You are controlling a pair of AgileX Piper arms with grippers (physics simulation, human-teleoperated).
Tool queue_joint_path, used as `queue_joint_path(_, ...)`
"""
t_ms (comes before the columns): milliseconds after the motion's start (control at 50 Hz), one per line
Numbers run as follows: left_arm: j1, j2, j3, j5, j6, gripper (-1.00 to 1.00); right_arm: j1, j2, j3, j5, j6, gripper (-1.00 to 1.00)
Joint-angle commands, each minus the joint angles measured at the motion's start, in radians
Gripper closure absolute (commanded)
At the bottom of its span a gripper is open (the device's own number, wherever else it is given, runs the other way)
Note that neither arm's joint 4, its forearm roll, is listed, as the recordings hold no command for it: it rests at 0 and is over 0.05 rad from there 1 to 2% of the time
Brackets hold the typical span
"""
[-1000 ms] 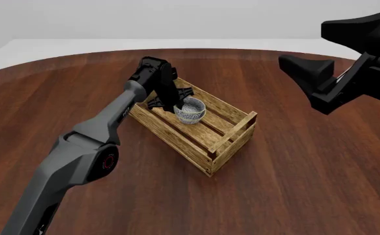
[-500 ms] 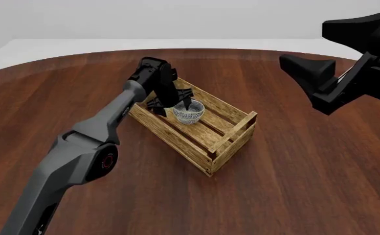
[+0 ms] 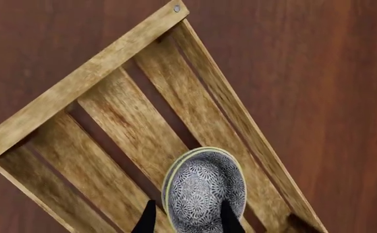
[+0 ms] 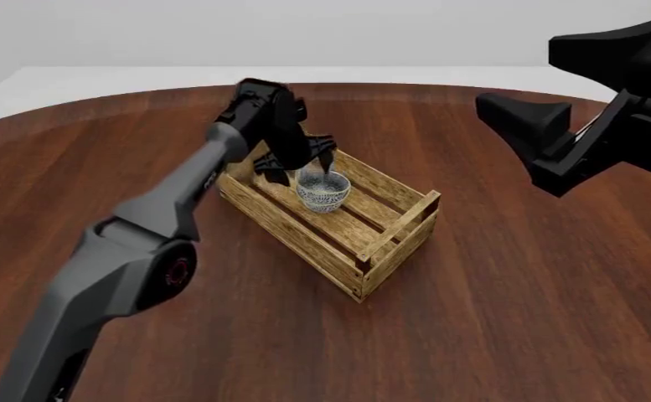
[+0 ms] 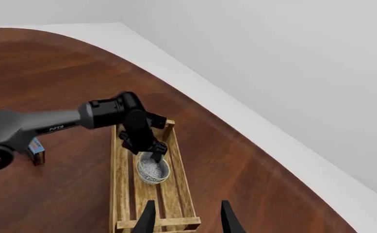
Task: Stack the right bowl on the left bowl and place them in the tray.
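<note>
The two speckled bowls sit nested as one stack [image 4: 324, 196] on the slats of the tray [image 4: 398, 226], near its far-left end. The left wrist view shows the stack's [image 3: 207, 189] double rim, the right bowl inside the left bowl; I cannot tell them apart by looks. My left gripper [image 4: 309, 171] hovers just above the stack, open, with its fingertips [image 3: 148, 221] either side of the rim. My right gripper [image 4: 523, 138] is raised high at the right, open and holding nothing. Its wrist view looks down on the tray [image 5: 118, 194], the stack [image 5: 152, 169] and the left gripper [image 5: 151, 148].
A small blue-topped brown box [image 5: 36, 151] stands on the wooden table [image 4: 504, 318] beyond the left arm, away from the tray. The tray's raised end rail [image 3: 78, 82] runs on corner posts. The table's rounded far edge meets a white floor.
The stack has gone down onto the tray's slats and stayed there. My left gripper has let go of it and lifted slightly. The right arm has not moved.
</note>
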State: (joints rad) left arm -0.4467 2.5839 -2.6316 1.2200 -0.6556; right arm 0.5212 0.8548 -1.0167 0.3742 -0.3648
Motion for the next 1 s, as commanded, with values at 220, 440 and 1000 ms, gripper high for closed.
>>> queue_joint_path(220, -0.014, -0.224, 0.293, -0.117, -0.019, -1.00, 0.004, 0.002, -0.002, 0.000, -0.001, -1.00)
queue_joint_path(440, -0.023, -0.460, 0.628, -0.278, -0.041, -1.00, 0.006, -0.002, -0.002, 0.003, -0.002, -1.00)
queue_joint_path(1000, -0.038, -0.880, 1.157, -0.550, -0.126, -1.00, 0.006, 0.028, 0.006, -0.013, -0.007, -1.00)
